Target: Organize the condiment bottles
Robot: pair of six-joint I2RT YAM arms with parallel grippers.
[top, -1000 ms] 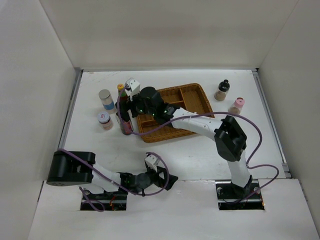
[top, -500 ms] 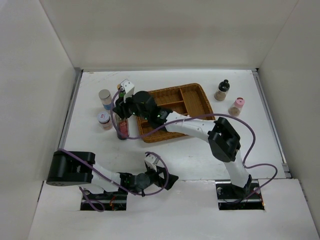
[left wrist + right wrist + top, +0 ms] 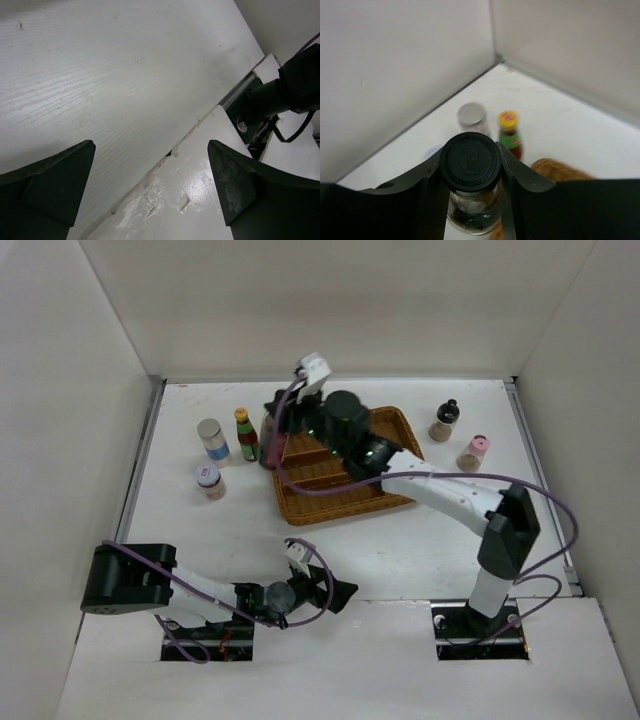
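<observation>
Black-capped clear bottle is clenched betw. the right end effector's fingers, gripped just under the cap. A sec ago it stood by the wicker tray's near-left corner w/ the fingers wide around it. Now arm + bottle are up at the tray's far-left corner, just beside the green bottle. So the pick looks made, the placing not yet.

Left end effector is fully released, idle over bare tabletop near the bases. Silver-lidded jar, white-lidded jar, brown shaker & pink shaker haven't moved.

Hard to make out: bottle's base is cut off in the wrist view & masked by the arm from above. Still, it's lifted, not resting, and higher than the rim.
</observation>
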